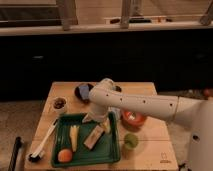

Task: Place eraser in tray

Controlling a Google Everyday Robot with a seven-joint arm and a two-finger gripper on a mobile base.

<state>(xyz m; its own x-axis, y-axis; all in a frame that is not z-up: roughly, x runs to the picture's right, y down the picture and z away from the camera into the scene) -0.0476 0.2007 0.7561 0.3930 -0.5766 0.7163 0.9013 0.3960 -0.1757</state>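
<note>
The dark green tray [111, 150] lies at the front left of the wooden table. The tan-brown eraser [94, 137] lies inside it, right of centre, tilted. My white arm reaches in from the right and bends down over the tray's far edge. My gripper [96, 120] hangs just above the eraser's far end, over the tray. A pale yellow strip [74, 138] and an orange ball [64, 155] also lie in the tray.
A white-handled brush [43, 146] lies left of the tray. A small bowl [59, 104] and a dark blue bowl [83, 92] stand behind the tray. An orange-red bowl [133, 119] and a green apple [131, 140] sit right of the tray.
</note>
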